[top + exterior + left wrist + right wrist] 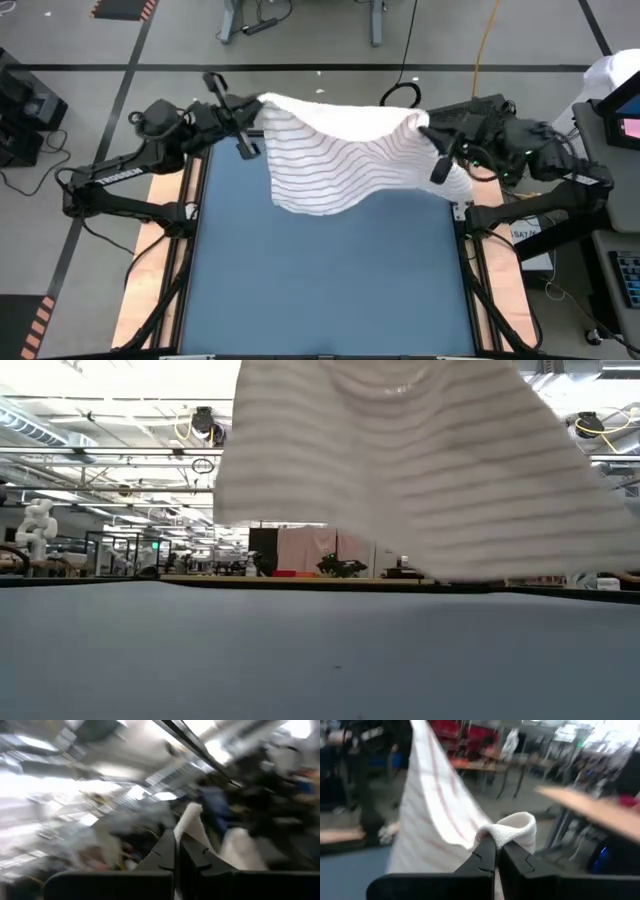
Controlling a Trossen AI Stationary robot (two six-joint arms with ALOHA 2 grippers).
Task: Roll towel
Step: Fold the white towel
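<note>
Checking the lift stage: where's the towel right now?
In the high view the towel hangs above the far end of the blue table, stretched between the left gripper and right gripper, each shut on a corner.

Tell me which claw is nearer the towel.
Neither: both grip it. The left claw is shut on the towel at its far-left corner, the right claw on its far-right corner, holding it stretched above the table.
</note>
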